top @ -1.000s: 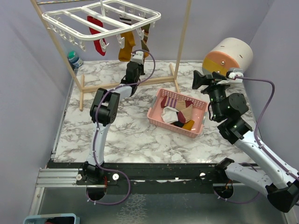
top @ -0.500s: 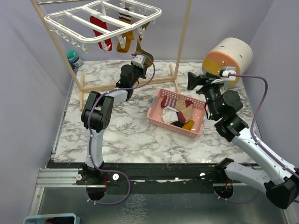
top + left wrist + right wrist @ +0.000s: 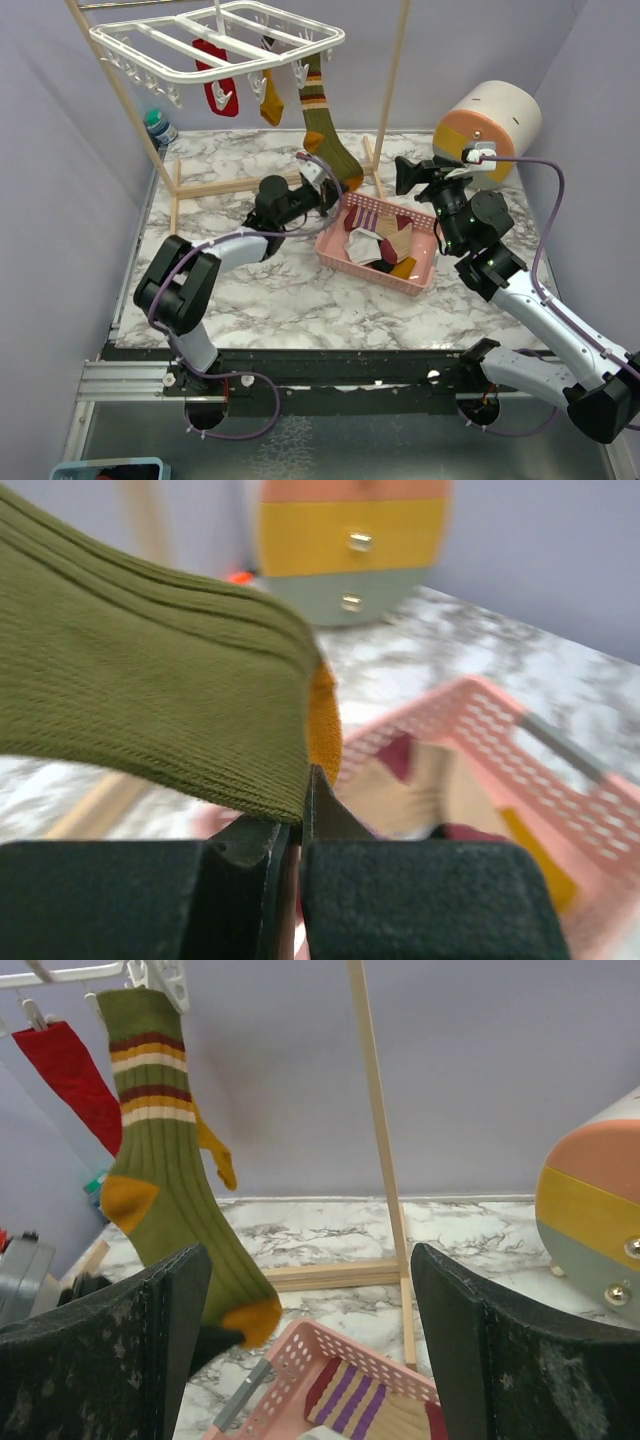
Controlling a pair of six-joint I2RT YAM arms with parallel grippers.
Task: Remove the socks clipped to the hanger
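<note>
- The pink basket sits on the marble tabletop between the two arms. It holds a heap of loose socks, so it is probably the drop spot for whatever comes off the rack.
- At the basket's far-left corner, the left end effector is clamped on the toe of the olive striped sock. In its wrist view the ribbed green fabric is nipped between the closed dark pads.
- That low grip lets the arm pull down and toward the basket, which should tug the cuff out of its clip.
- At the basket's far-right side, the right end effector hovers with its fingers spread wide and nothing between them. It faces the sock, likely waiting its turn.
- Above and beyond the basket, the sock runs taut from toe to cuff. The cuff seems to be pinched in a clip, though the clip is small here.
- Farthest from the basket, the white hanger hangs within the wooden frame. It also carries a red sock and a mustard sock, both well clear of either end effector.
</note>
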